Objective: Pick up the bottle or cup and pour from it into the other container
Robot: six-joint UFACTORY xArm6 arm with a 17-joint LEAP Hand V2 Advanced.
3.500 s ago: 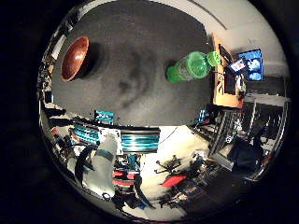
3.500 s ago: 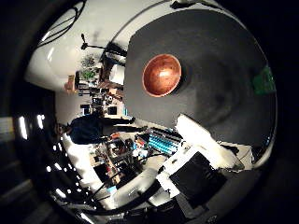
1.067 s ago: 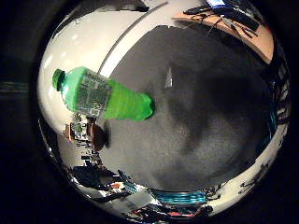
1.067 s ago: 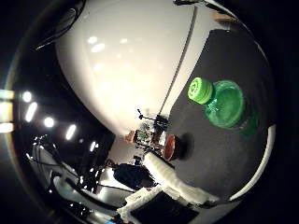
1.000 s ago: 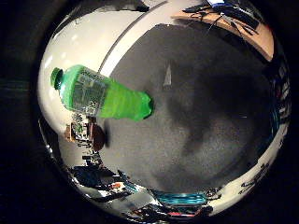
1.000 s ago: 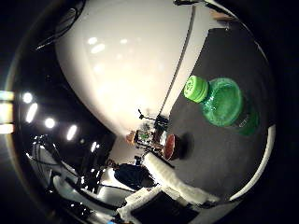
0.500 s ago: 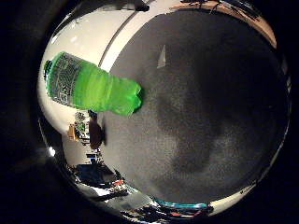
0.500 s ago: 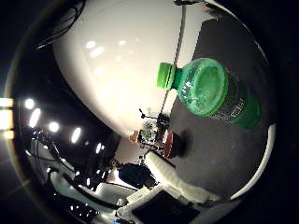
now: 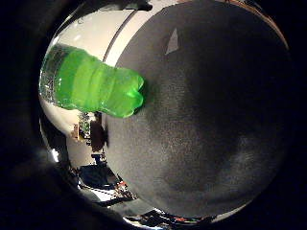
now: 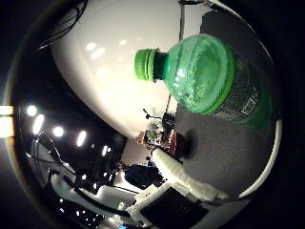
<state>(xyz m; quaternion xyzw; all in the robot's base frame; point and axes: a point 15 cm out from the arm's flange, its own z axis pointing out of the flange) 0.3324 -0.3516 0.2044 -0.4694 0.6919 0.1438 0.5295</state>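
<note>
A green plastic bottle (image 10: 205, 76) with a green cap (image 10: 148, 64) stands on the dark grey table (image 9: 211, 125) near its edge. It fills much of the right thumb side palm view, so it is close to the palm. Its lower body also shows in the right little finger side palm view (image 9: 91, 83), with the base resting on the table. A brown bowl (image 10: 175, 145) sits farther off on the same table, small in the view. A white part of my hand (image 10: 186, 179) reaches in at the edge of the thumb side view.
Beyond the table's edge there is a pale wall (image 10: 114, 86) and a cluttered room with ceiling lights (image 10: 38, 124). The wide dark tabletop stretches away beside the bottle in the little finger side view.
The bottle has grown much larger in both views, as the palm has come closer to it. The bottle and bowl themselves have stayed in place on the table.
</note>
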